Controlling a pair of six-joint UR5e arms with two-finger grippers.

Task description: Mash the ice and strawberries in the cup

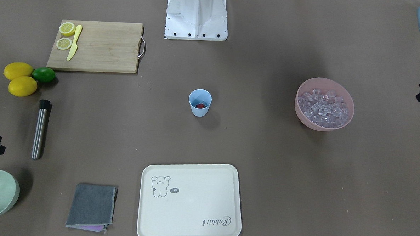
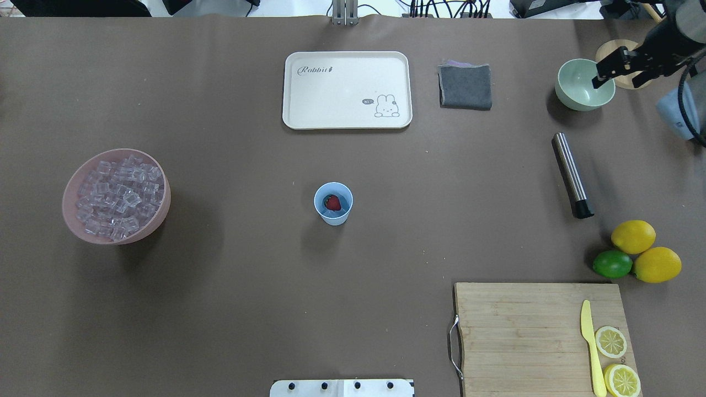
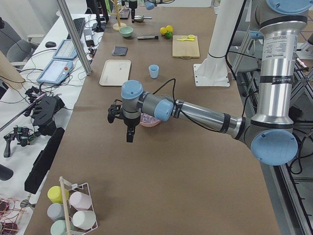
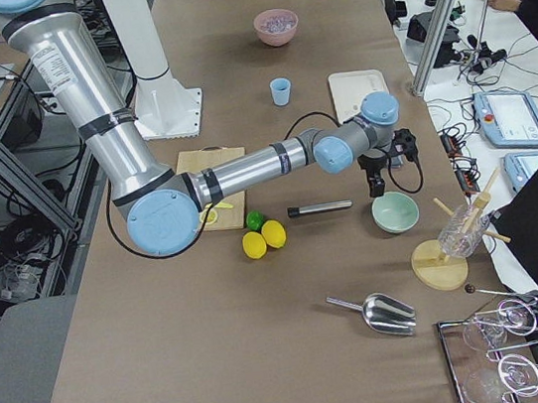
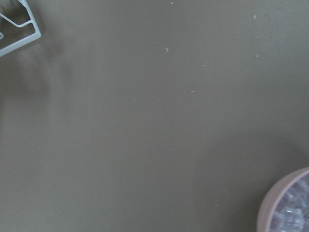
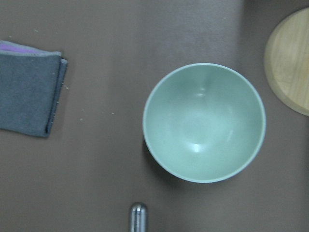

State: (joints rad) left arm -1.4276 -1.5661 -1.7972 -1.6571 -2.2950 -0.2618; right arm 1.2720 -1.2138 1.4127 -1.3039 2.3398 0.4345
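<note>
Cup [image 2: 333,204] well apart from right fingers [image 2: 601,74]

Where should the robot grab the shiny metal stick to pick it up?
Grab the stick on its bare steel middle, straight down from above, squeezing across it. It lies flat on the table, long and round, so only its top and sides are free. Keep off the black end, probably the mashing end.
</note>
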